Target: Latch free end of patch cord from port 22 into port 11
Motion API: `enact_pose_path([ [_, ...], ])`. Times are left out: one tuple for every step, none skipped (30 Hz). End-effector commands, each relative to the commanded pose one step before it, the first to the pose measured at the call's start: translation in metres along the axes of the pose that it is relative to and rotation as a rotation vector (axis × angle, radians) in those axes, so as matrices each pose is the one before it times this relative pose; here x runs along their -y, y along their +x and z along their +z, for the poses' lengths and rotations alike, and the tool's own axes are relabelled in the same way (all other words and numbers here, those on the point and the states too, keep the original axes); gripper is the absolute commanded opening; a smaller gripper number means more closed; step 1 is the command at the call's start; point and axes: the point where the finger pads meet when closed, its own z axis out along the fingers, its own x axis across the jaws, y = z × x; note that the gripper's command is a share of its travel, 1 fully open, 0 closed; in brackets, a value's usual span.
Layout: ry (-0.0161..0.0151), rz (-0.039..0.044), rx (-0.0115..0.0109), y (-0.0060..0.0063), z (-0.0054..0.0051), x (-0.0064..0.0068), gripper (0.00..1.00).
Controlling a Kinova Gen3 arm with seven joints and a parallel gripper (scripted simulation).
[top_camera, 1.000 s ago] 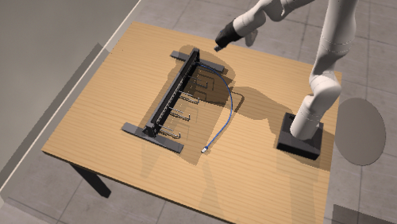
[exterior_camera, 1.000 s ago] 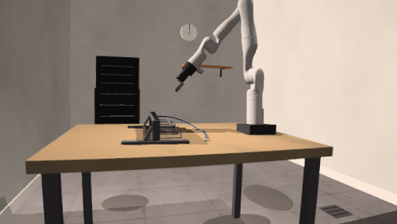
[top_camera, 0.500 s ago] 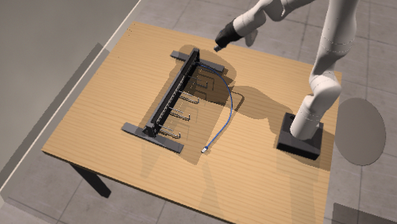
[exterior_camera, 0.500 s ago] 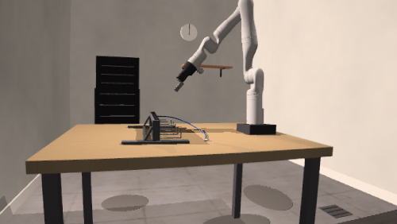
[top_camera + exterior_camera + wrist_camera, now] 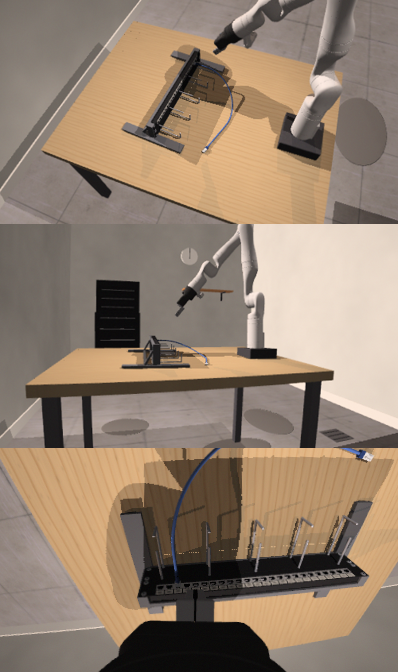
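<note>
A wood-grained desk (image 5: 259, 171) (image 5: 239, 376) (image 5: 280, 630) stands on grey-tiled floor (image 5: 191, 20) (image 5: 179, 407) (image 5: 40, 548) between plain walls; a black cabinet (image 5: 117, 311) and a round clock (image 5: 185, 259) show behind. The arm's base (image 5: 296, 152) (image 5: 271, 353) sits by the desk's right edge in the top view. Opposite, the rack (image 5: 172, 91) (image 5: 156, 353) (image 5: 225, 568) stands upright, its long axis roughly along the left edge. The blue cord (image 5: 232, 105) (image 5: 187, 345) (image 5: 174, 538) arcs from it to the free plug (image 5: 204, 150) (image 5: 206, 363) (image 5: 366, 458), well inside the lower edge and pointing aslant toward it; which side the latch faces, I cannot tell. The jaws (image 5: 216, 52) (image 5: 177, 314) are closed on nothing, above the desk near its upper edge.
</note>
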Motion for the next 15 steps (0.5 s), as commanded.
enact_pose_path([
  [0.01422,0.02300,-0.00520,0.00585,0.00400,0.00246,0.00],
  [0.00580,0.01668,-0.00333,0.00259,0.00133,0.00115,0.00],
  [0.00634,0.01784,-0.00342,0.00277,0.00143,0.00129,0.00],
  [0.00691,0.01898,-0.00347,0.00294,0.00154,0.00144,0.00],
  [0.00749,0.02011,-0.00348,0.00310,0.00164,0.00160,0.00],
  [0.00808,0.02122,-0.00345,0.00326,0.00175,0.00178,0.00],
  [0.00868,0.02230,-0.00336,0.00341,0.00185,0.00196,0.00],
  [0.00929,0.02335,-0.00322,0.00355,0.00196,0.00216,0.00],
  [0.00990,0.02436,-0.00303,0.00367,0.00206,0.00237,0.00],
  [0.01051,0.02534,-0.00276,0.00378,0.00217,0.00258,0.00],
  [0.01110,0.02627,-0.00244,0.00388,0.00227,0.00281,0.00],
  [0.00000,0.00000,0.00000,0.00000,0.00000,0.00000,0.00],
  [0.00000,0.00000,0.00000,0.00000,0.00000,0.00000,0.00],
  [0.01168,0.02716,-0.00205,0.00395,0.00236,0.00305,0.00],
  [0.01223,0.02800,-0.00159,0.00401,0.00246,0.00329,0.00],
])
